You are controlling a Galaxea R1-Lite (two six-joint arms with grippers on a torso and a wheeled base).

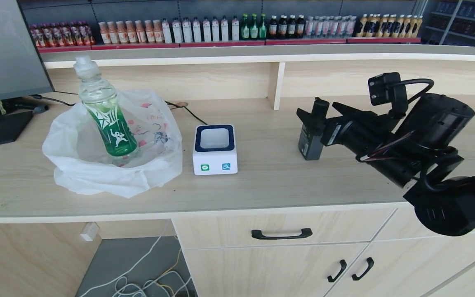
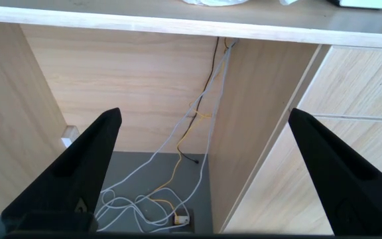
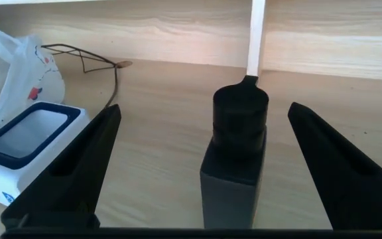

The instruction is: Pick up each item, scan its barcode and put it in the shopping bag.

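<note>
Black bottle (image 1: 311,142) stands on the counter (image 1: 270,181) between the spread fingers of my right tool (image 3: 204,113); my left tool (image 2: 204,113), in front of the counter, is open too.

The picture's edge cuts off the foot of the black square-bodied bottle (image 3: 234,166) in my right wrist view. Well off at nine o'clock from it, the crumpled white plastic bag (image 1: 76,173) hides the base of the clear green-labelled plastic bottle (image 1: 104,119).

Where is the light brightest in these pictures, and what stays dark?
Head view: the shopping bag and scanner glare white. Right wrist view: the black bottle and right gripper are dark shapes against bright wood. Left wrist view: the left gripper is dark over the dimmer space under the counter.
</note>
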